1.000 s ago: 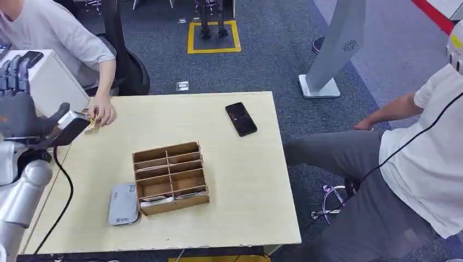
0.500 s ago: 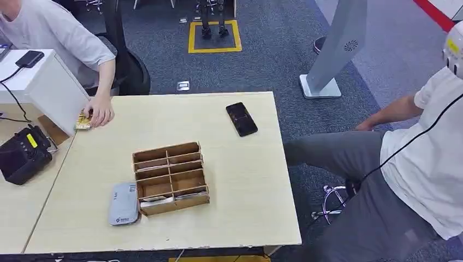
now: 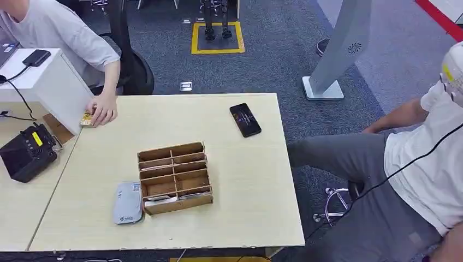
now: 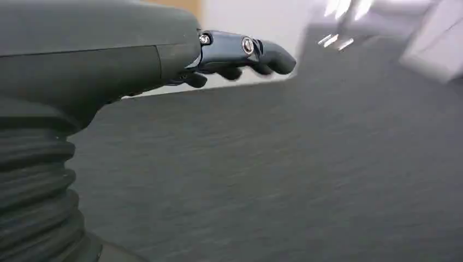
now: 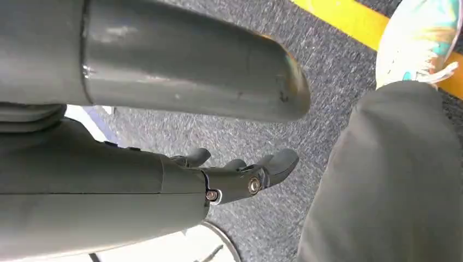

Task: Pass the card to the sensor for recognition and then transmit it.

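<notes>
A yellowish card [image 3: 85,119] lies at the far left corner of the table [image 3: 240,191], under the fingers of a person's hand [image 3: 102,112]. The grey flat sensor [image 3: 127,203] sits at the near left, against a wooden slotted box [image 3: 174,177] with pale cards in its front slot. My left hand [image 4: 240,54] hangs over grey carpet, fingers loosely extended and holding nothing. My right hand [image 5: 240,174] also hangs low over carpet with nothing in it, beside a person's grey trouser leg [image 5: 382,174].
A black phone [image 3: 245,119] lies at the table's far right. A black device [image 3: 27,153] and a white box [image 3: 52,82] stand on the side desk to the left. A seated person [image 3: 415,164] is close to the table's right edge.
My left hand, raised with the card at the person's hand a second ago, has dropped out of the head view. The card now lies under the person's hand. The camera shifted slightly.
</notes>
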Available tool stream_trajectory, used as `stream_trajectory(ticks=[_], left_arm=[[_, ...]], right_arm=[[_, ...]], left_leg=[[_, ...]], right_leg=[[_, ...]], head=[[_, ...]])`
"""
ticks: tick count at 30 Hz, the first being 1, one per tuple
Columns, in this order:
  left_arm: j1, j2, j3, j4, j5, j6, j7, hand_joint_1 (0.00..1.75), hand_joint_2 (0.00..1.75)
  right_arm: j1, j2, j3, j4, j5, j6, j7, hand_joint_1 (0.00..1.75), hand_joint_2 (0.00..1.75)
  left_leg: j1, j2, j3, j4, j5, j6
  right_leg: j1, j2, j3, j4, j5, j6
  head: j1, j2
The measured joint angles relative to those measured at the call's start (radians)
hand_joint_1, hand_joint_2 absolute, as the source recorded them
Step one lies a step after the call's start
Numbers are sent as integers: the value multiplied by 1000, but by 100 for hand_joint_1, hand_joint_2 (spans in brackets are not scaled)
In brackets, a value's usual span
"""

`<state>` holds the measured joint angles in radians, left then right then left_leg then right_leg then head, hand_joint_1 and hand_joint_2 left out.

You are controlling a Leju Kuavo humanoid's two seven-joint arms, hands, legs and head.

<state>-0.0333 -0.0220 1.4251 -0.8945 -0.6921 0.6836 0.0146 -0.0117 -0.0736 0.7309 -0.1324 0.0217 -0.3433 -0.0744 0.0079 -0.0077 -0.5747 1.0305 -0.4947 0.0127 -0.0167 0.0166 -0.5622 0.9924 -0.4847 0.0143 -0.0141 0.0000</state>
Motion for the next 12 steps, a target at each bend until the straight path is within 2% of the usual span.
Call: stream_trajectory(ticks=[2,10,11,12], left_arm=[[-8,-36,28,28,-13,-1,9,0,175],[-31,-105,85,108,-45,6,19,0,175],[-35,-117,90,139,-78,8,30,0,175],[-41,-134,96,182,-137,10,39,0,175]], right_arm=[[1,1,-3,1,-1,-1,-2,0,0],[1,3,-6,7,-11,0,15,0,0],[1,7,-8,6,-16,0,25,0,175],[0,11,-11,6,-23,0,34,0,175]], left_leg=[[1,-1,0,1,-1,1],[-1,-1,1,1,-1,1],[-2,-1,1,1,-1,1],[-2,-2,1,1,-1,1]], right_leg=[[1,0,0,0,0,1],[0,0,0,0,0,1],[-1,-1,0,0,0,1],[-1,-1,0,0,0,1]], head=[[5,0],[4,0],[2,0],[0,0]])
